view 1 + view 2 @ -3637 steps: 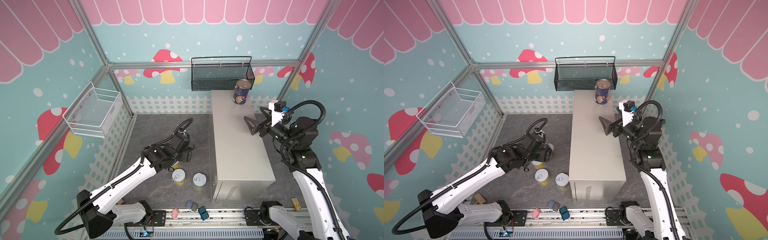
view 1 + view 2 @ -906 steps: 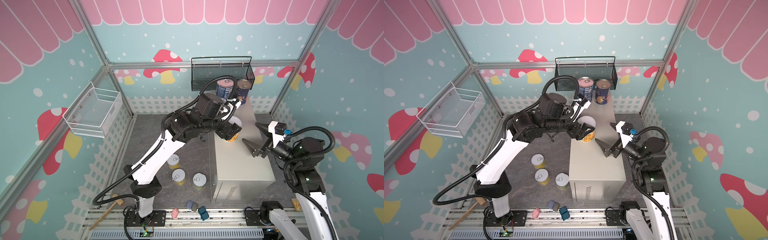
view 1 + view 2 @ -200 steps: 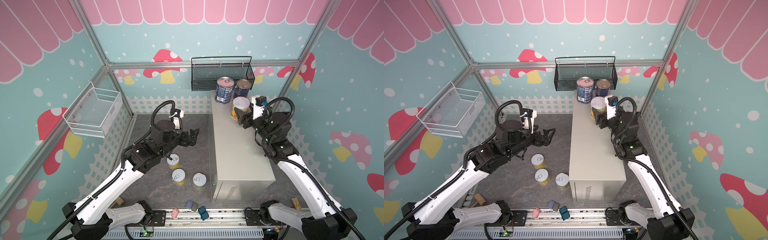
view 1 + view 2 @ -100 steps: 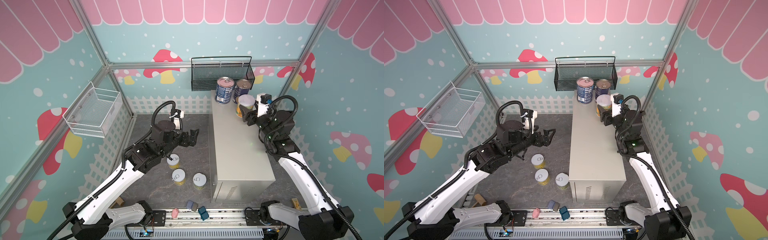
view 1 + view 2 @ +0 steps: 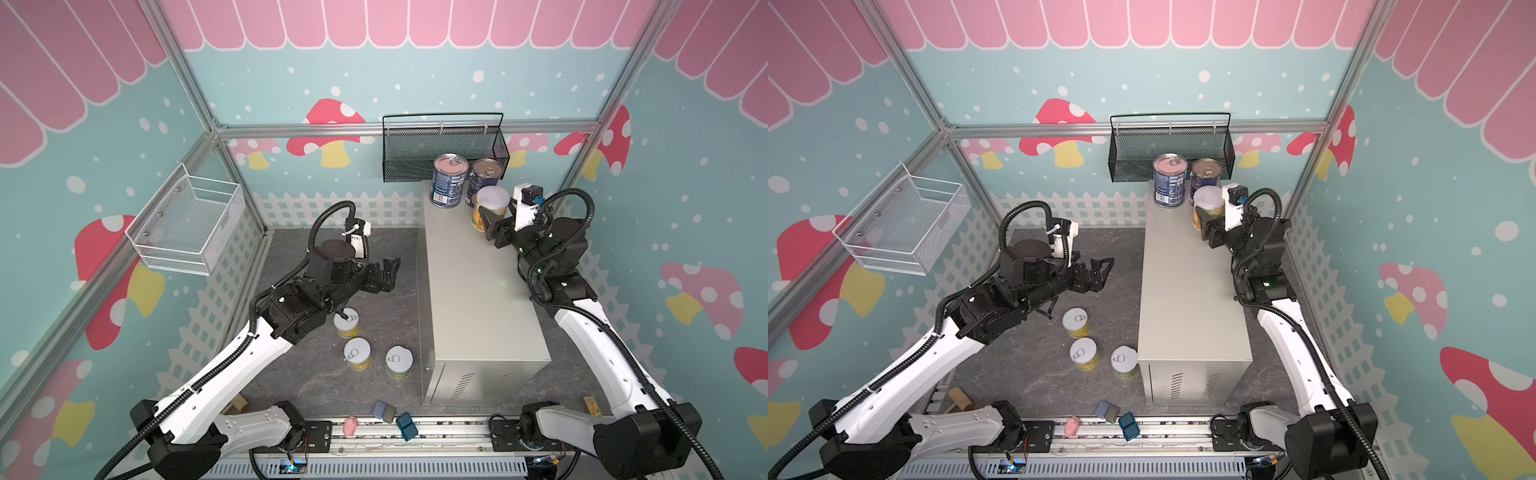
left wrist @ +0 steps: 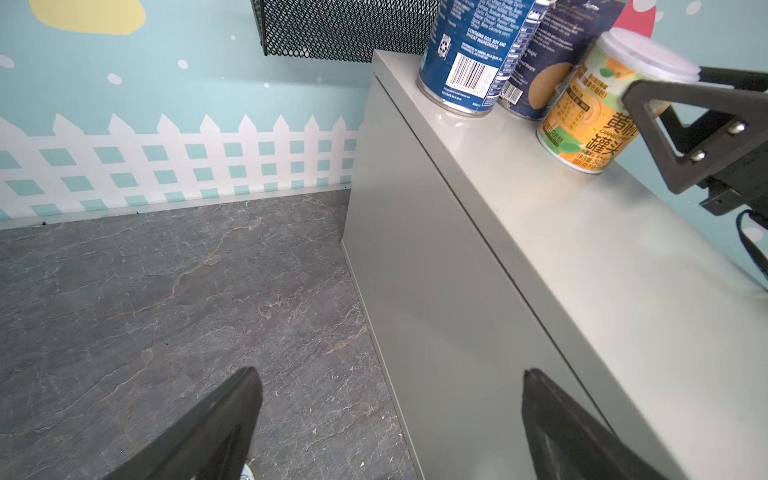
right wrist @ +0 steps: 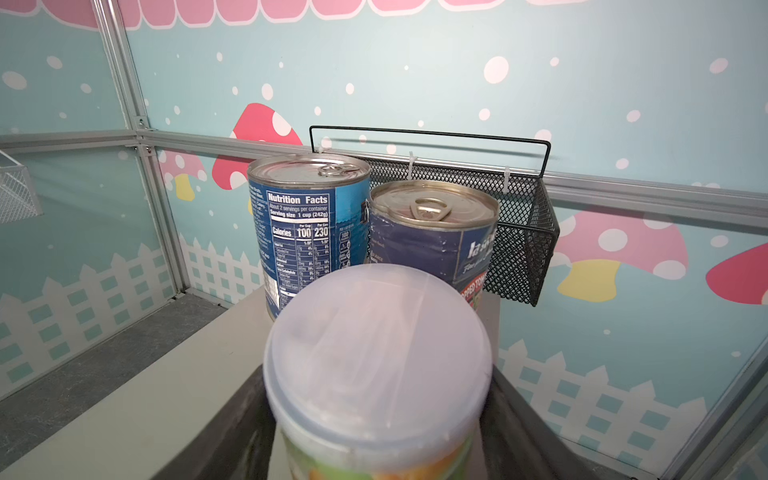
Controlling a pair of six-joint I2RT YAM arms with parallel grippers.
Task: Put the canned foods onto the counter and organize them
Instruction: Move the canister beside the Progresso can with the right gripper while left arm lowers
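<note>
Between the right jaws, pinched at its sides, a short yellow-labelled can (image 5: pixel 491 198) with pale lid stands upright on the bench (image 5: pixel 478 299), two taller blue cans (image 5: pixel 448 183) just beyond; left jaws spread, empty.

The worktop (image 5: pixel 478 311) is plain beige-grey. At its twelve o'clock end, the silver-lidded tall can (image 5: pixel 450 183) wears dark blue with white print; the gold-lidded tall can (image 5: pixel 485 176) is dark blue too. The short can (image 6: pixel 582 124) has a yellow-orange label, green leaves, black characters and a milky lid. Three floor cans (image 5: pixel 347 325) (image 5: pixel 358 354) (image 5: pixel 400 362) show yellow bands under pale lids. The floor (image 5: pixel 332 390) is dark grey, veined like marble. The mesh basket (image 5: pixel 442 153) is black, the wire basket (image 5: pixel 187 224) white.
</note>
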